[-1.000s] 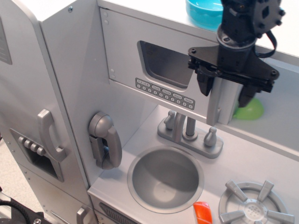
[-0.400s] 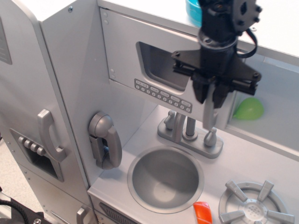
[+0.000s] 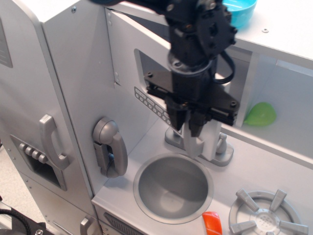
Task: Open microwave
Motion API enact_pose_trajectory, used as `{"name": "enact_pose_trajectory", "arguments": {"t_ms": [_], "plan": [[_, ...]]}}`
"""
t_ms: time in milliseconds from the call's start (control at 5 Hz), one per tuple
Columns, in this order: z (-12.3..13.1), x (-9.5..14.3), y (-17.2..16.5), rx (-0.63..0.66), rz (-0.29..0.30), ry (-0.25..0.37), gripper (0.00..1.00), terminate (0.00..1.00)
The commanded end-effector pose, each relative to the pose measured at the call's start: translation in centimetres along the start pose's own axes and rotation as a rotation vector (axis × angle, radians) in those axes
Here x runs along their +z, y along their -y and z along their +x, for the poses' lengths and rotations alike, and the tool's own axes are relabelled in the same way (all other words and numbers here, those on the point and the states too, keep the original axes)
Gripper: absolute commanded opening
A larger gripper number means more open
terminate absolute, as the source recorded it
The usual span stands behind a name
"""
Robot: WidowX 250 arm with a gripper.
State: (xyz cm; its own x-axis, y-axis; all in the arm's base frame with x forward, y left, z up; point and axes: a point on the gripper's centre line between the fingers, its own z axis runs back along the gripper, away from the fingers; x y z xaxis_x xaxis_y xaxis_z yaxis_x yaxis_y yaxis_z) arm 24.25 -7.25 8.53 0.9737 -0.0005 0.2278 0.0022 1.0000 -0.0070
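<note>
since the earlier frames the black gripper [image 3: 188, 128] has travelled left and toward the camera, and the microwave [image 3: 146, 83] door has swung outward with it, so the cavity behind now shows; a green balloon-like toy [image 3: 260, 114] lies in the open compartment right of the microwave. only one view is given. the microwave sits above the counter, right of the tall grey fridge door [image 3: 29, 117], its door hinged on the left and standing well ajar. the row of small grey buttons [image 3: 151, 104] now slants along the door's lower edge. the gripper's fingers are clenched around the vertical silver bar handle [image 3: 194, 143] at the door's free edge, above the round sink [image 3: 173, 187]. a toy phone [image 3: 109, 147] hangs on the side wall, and a turquoise bowl [image 3: 239, 10] rests on top.
</note>
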Motion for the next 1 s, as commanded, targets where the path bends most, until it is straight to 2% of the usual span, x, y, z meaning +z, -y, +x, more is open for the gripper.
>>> {"name": "enact_pose_trajectory", "arguments": {"t_ms": [0,200,400,600,800], "plan": [[-1.5,1.3,2.5,-0.059,-0.011,-0.107,1.00,0.00],[-1.3,1.2,6.3,-0.052,-0.041,-0.170,1.00,0.00],[-0.3,1.8,9.5,-0.033,-0.116,-0.194,1.00,0.00],[1.6,2.8,11.4,-0.028,-0.129,-0.110,1.00,0.00],[4.2,2.9,11.0,-0.021,-0.131,-0.024,1.00,0.00]]}}
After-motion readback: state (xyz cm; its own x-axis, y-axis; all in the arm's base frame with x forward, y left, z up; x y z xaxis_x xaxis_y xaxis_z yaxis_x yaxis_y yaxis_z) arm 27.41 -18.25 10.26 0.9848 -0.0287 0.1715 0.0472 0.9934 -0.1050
